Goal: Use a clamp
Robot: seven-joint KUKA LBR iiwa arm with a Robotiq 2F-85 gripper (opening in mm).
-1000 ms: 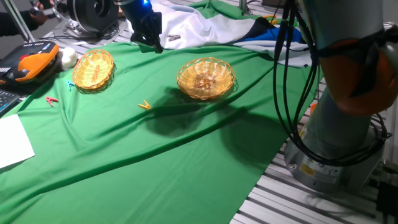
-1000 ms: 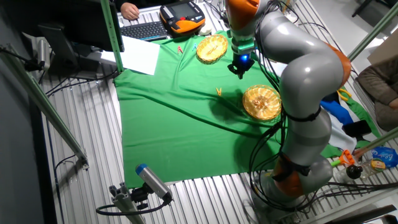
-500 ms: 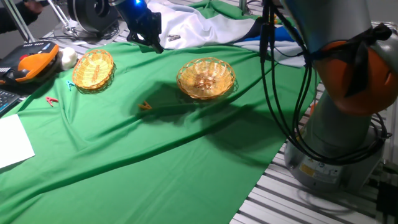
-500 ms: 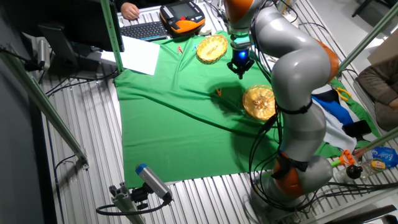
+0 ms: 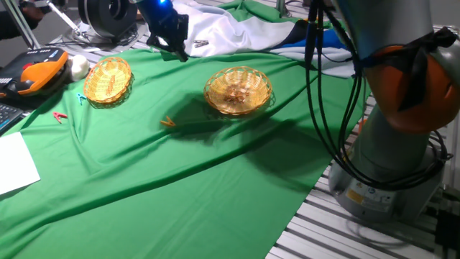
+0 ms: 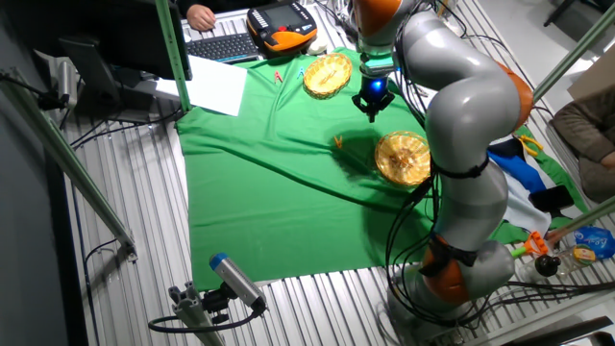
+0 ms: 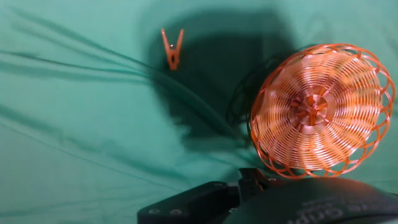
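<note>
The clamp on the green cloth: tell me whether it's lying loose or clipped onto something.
Lying loose. The clamp rests flat on the green cloth, nothing between its jaws, apart from the basket and untouched by the gripper.

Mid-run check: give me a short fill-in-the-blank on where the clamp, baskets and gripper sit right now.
The clamp lies on the ______ cloth.
The number of wicker baskets on the cloth is ______.
The gripper is ______ the cloth, not touching the clamp.
The small red clip lies nearest the ______ paper sheet.

Missing words: green; two; above; white
</note>
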